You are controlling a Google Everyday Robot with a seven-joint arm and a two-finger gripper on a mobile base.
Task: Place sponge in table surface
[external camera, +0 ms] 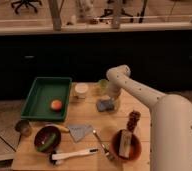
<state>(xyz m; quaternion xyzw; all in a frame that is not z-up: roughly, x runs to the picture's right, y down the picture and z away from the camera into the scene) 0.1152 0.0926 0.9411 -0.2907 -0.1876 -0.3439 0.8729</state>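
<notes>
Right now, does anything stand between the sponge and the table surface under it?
Nothing visible does. The gripper is at the sponge, with bare table surface around it. The white cup and folded cloth lie apart from it.

There is one camera. It sits up high and close, and looks down over the table surface (87, 113) toward a dark counter (64, 55) at the top of the frame. The white arm (139, 92) fills the lower right. The gripper (111, 98) is mid-frame, right by the sponge (105, 105).
</notes>
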